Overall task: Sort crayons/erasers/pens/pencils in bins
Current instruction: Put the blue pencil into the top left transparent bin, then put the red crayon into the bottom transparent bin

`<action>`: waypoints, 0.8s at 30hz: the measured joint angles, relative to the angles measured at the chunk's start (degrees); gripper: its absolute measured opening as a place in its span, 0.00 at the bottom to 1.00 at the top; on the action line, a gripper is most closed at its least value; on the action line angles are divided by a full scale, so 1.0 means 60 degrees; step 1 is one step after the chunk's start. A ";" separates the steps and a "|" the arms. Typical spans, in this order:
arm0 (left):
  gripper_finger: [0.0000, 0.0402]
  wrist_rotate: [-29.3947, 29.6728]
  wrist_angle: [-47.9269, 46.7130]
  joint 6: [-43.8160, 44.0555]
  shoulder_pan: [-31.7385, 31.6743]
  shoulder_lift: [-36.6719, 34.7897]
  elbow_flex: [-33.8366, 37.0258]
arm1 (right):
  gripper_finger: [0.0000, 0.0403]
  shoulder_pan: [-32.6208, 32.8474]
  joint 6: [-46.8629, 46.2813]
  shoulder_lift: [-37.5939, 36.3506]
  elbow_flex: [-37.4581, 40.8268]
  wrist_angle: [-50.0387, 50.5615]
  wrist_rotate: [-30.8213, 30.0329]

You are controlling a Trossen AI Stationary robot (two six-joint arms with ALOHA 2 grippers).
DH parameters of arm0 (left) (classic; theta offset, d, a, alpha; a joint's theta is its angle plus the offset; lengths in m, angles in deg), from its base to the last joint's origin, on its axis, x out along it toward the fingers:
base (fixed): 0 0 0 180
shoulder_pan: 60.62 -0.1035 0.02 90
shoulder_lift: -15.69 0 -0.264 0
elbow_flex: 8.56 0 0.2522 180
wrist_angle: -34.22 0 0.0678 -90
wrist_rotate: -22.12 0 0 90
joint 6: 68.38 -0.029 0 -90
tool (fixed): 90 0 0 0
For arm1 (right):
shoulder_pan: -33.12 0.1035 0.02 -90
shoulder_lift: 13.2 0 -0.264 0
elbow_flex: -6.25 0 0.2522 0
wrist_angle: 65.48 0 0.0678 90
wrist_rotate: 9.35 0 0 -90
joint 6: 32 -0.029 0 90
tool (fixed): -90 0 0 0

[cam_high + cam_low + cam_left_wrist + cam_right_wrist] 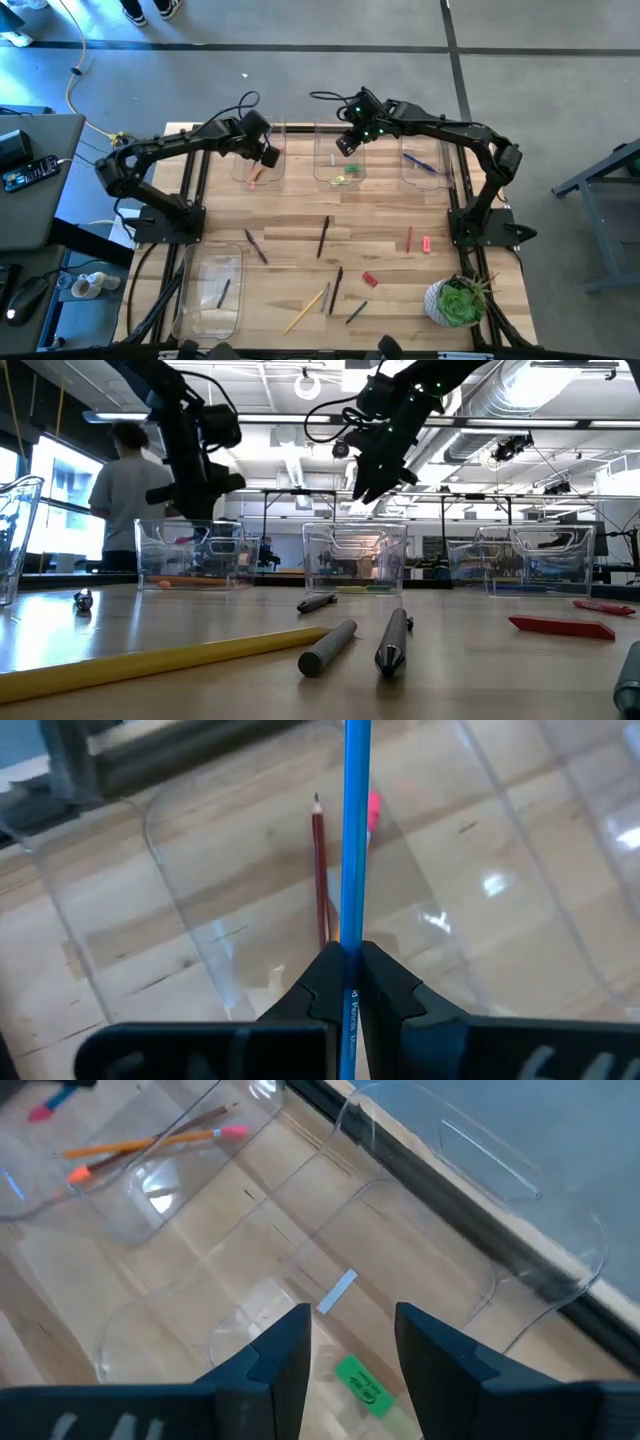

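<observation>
Left gripper pinching long blue pencil over clear plastic pencil bin; right gripper spread, empty, above green-eraser bin. Many sticks, erasers left on table.

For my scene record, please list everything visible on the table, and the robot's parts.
bins: four, clear; three at the far edge, one longer near-left
pencils: several, orange and red, far-left bin
green eraser: one, middle bin
pens: about two, bluish, far-right bin
dark sticks: four loose mid-table, one in the long bin
yellow pencil: one, near edge
small red and pink pieces: three, loose on the right
plant: one, green, near-right corner
left hand: shut on a blue pencil over the far-left bin
right hand: open, above the middle bin
</observation>
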 joint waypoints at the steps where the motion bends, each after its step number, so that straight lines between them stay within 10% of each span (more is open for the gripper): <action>1: 0.00 -0.0041 0.0000 -0.0127 -0.0033 0.0103 0.0000 | 0.35 0.0018 -0.0160 0.0000 0.0000 0.0000 0.0024; 24: 0.22 -0.1130 0.0011 -0.2521 -0.0919 0.0717 0.0000 | 0.35 0.2159 -0.2895 0.0000 0.0000 0.0690 0.0307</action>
